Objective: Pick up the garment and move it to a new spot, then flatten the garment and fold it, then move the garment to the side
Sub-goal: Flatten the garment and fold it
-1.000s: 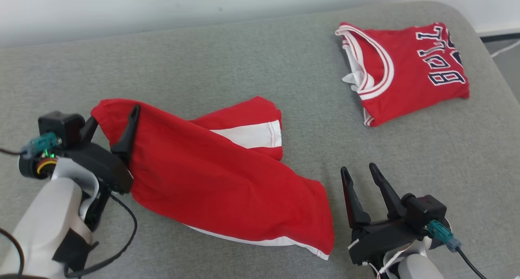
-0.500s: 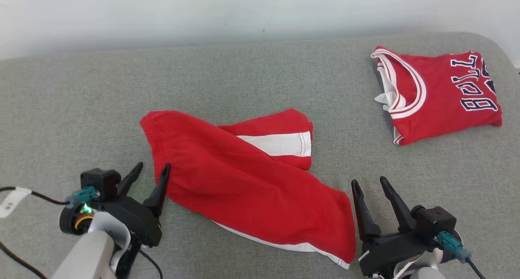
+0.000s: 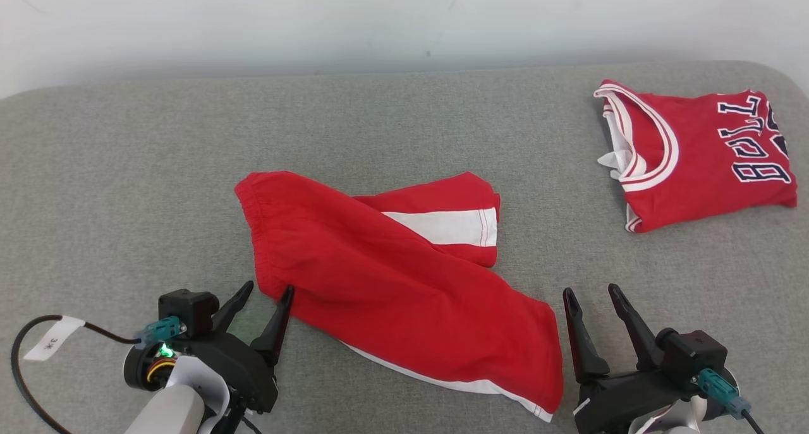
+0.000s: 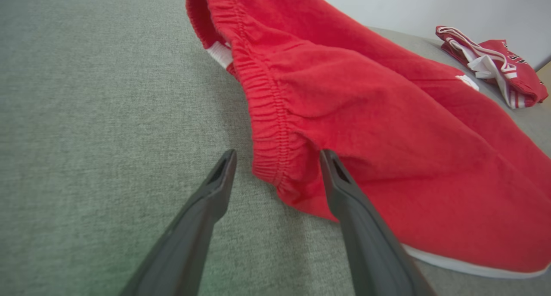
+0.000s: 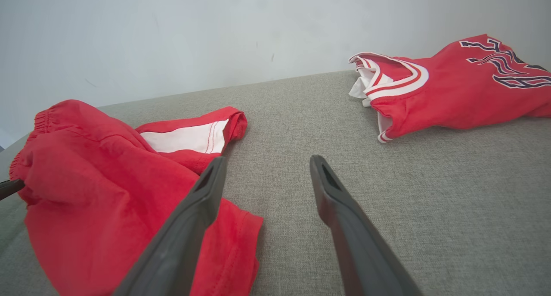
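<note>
Withdrawn from the far end of the waistband of the red cloth shorts with white side stripes (image 3: pixel 392 282), where one finger was laid over the cloth a second ago, the left gripper (image 3: pixel 270 287) is now seen at the near corner of that waistband, at the lower left of the head view. Part of the shift is owed to the camera, which has moved: both garments are shown lower and further right than before, while their lie is unchanged. The right gripper (image 3: pixel 589 289) has been kept beside the hem.

The left jaws are spread wide. In the left wrist view the gathered waistband corner is framed between the two dark fingers (image 4: pixel 344 201), and nothing is clamped. A black cable with a white paper tag (image 3: pixel 54 339) is looped beside that wrist. The right jaws are likewise wide and empty, set over bare fabric just to the right of the lower leg's hem.

The shorts are spread, creased, across the middle of the grey fabric-covered counter (image 3: pixel 126 168), waistband to the left. One leg is laid over the other, so that a white stripe of the under leg is shown. Well apart from them, at the far right corner, a folded red jersey with white trim and dark lettering (image 3: pixel 695 162) is lying. Behind the counter a plain pale wall (image 3: pixel 379 17) is seen.
</note>
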